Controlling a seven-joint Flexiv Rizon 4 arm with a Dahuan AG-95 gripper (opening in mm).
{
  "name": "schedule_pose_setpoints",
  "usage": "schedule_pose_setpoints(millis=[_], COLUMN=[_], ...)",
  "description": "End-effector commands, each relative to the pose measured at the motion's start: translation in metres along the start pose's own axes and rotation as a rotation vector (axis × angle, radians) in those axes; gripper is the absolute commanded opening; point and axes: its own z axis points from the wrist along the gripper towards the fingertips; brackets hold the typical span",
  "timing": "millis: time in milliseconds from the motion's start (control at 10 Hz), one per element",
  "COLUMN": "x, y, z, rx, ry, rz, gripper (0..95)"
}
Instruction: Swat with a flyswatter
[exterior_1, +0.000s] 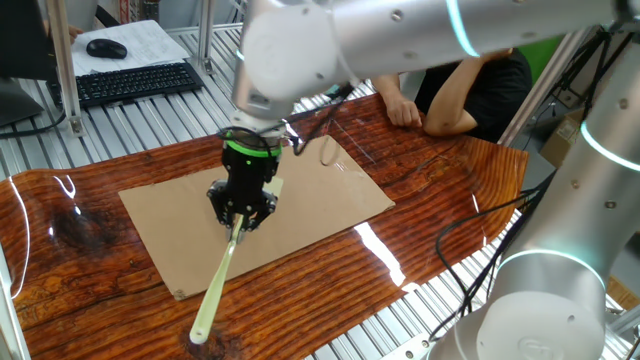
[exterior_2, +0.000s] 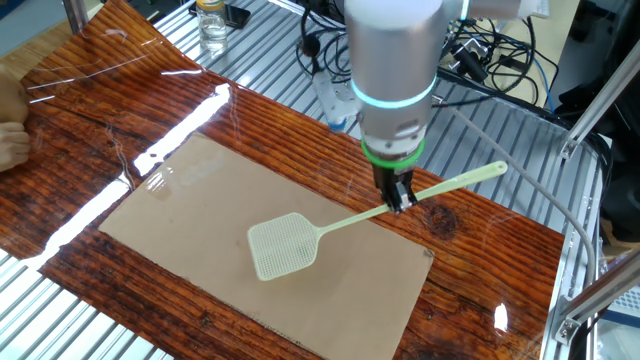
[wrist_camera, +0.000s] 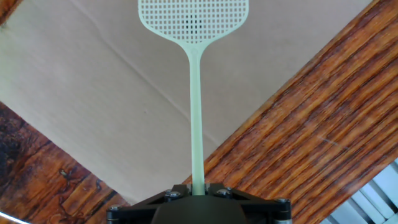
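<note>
The pale yellow-green flyswatter (exterior_2: 330, 224) is held in the air above the cardboard sheet (exterior_2: 200, 210). Its squarish mesh head (exterior_2: 282, 245) is over the sheet and its handle end (exterior_2: 490, 172) reaches out over the wooden table. My gripper (exterior_2: 400, 200) is shut on the handle near its middle. In one fixed view the gripper (exterior_1: 240, 218) holds the handle (exterior_1: 215, 285), which slants toward the table's front edge, and the head is hidden behind the hand. In the hand view the handle (wrist_camera: 197, 118) runs straight up from the gripper (wrist_camera: 198, 186) to the head (wrist_camera: 193, 18).
The cardboard sheet (exterior_1: 300, 195) lies on a glossy wooden table (exterior_1: 440, 190). A person's arms (exterior_1: 440, 105) rest at the far edge. A keyboard (exterior_1: 130, 82) and mouse (exterior_1: 105, 48) sit on a side bench. A bottle (exterior_2: 211, 22) and cables (exterior_2: 480, 60) lie beyond the table.
</note>
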Motion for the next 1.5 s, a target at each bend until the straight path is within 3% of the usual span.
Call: schedule_pose_setpoints(millis=[100, 500, 800, 1000, 1500], x=[0.0012, 0.0013, 0.0013, 0.0011, -0.0021], y=[0.0001, -0.0002, -0.0003, -0.0002, 0.0008], z=[0.0011, 0.0018, 0.0018, 0.0019, 0.0033], rx=[0.016, 0.002, 0.035, 0.044, 0.098], ry=[0.043, 0.012, -0.011, -0.017, -0.045], rz=[0.012, -0.012, -0.135, -0.155, -0.273], gripper=[0.0, 0.0, 0.0, 0.0, 0.0])
